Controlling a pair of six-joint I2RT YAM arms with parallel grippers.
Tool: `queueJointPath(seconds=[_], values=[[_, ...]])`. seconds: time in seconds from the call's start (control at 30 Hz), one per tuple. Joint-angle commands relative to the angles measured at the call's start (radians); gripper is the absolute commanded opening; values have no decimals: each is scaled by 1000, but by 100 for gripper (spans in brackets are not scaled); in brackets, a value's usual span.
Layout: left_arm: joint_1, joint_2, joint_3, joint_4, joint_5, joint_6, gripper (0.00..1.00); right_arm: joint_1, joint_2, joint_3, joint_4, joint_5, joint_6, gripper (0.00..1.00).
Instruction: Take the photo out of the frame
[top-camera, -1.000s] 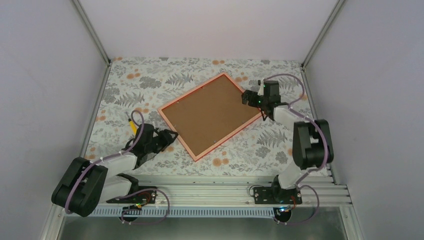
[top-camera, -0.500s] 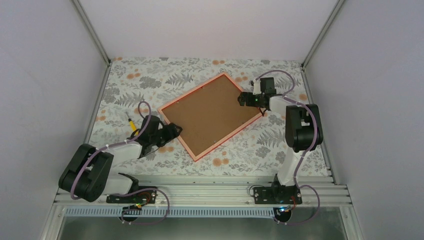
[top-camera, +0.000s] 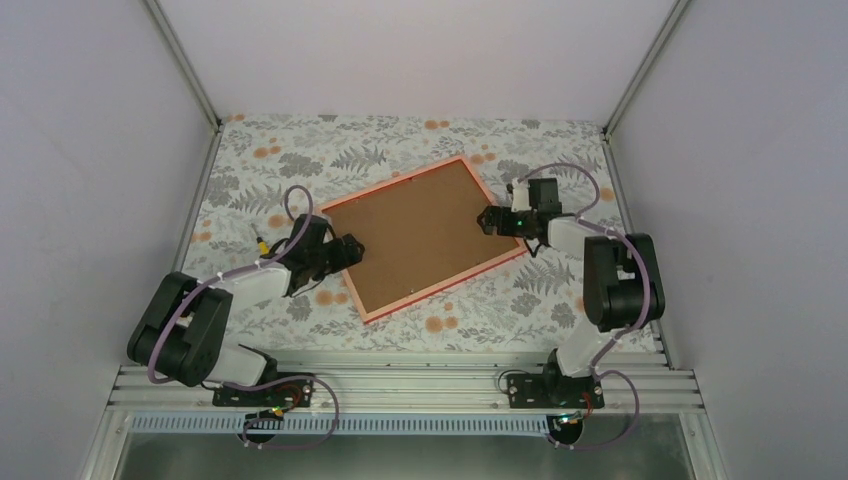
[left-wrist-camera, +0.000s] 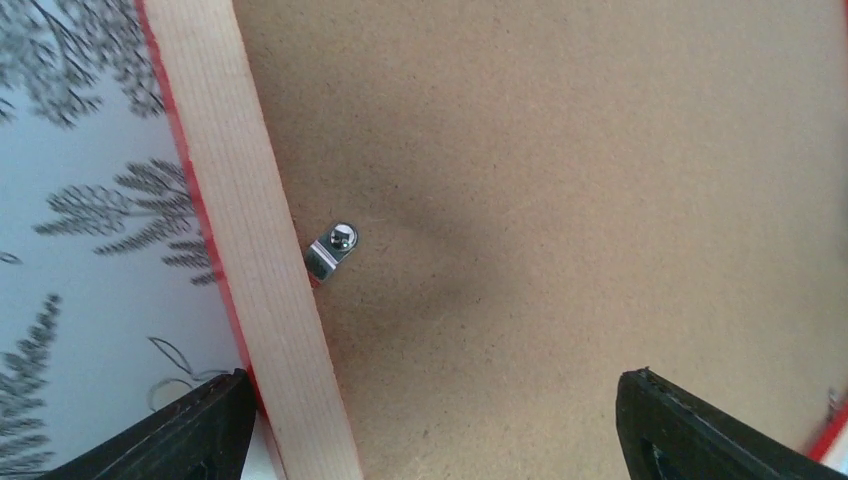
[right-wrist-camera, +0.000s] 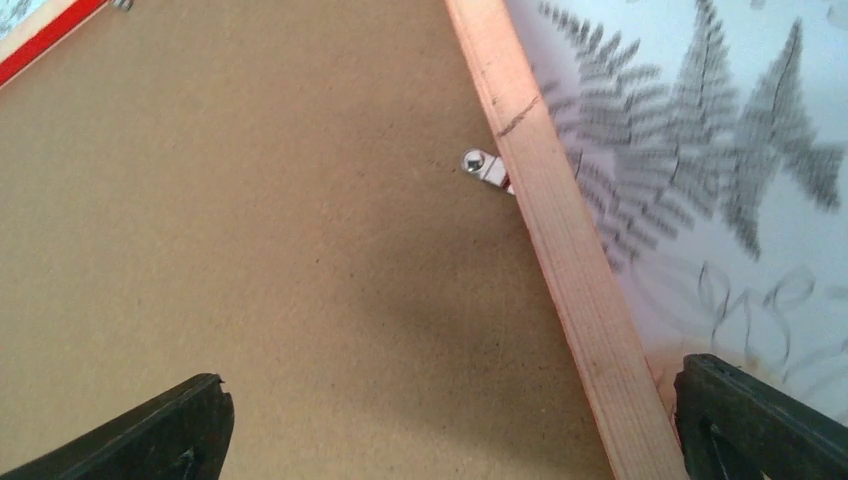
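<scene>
The frame (top-camera: 420, 235) lies face down on the floral tablecloth, showing its brown backing board and orange-red rim. The photo is hidden under the board. My left gripper (top-camera: 347, 251) is open, its jaws straddling the frame's left rim (left-wrist-camera: 262, 260); a small metal clip (left-wrist-camera: 331, 251) holds the board there. My right gripper (top-camera: 487, 220) is open, its jaws straddling the right rim (right-wrist-camera: 560, 250), near another metal clip (right-wrist-camera: 484, 167).
The floral tablecloth (top-camera: 300, 160) covers the table. Grey enclosure walls stand left, right and behind. An aluminium rail (top-camera: 400, 385) with the arm bases runs along the near edge.
Both grippers have moved onto the frame's opposite edges. The frame has turned clockwise and slid slightly, its near corner shifting left.
</scene>
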Motion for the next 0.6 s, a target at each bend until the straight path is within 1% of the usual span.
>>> queueJointPath(seconds=[0.0, 0.2, 0.4, 0.5, 0.57], values=[[-5, 5, 68, -94, -83, 77, 90, -1, -94, -99, -55, -66, 65, 100], [-4, 2, 101, -179, -189, 108, 93, 2, -234, -225, -4, -99, 133, 100], [6, -21, 115, -248, -264, 118, 96, 25, -272, -312, 44, -154, 154, 100], [18, -41, 126, -291, -286, 131, 97, 35, -290, -343, 62, -151, 158, 100], [20, -59, 137, -322, -309, 141, 98, 39, -317, -358, 76, -123, 160, 98]])
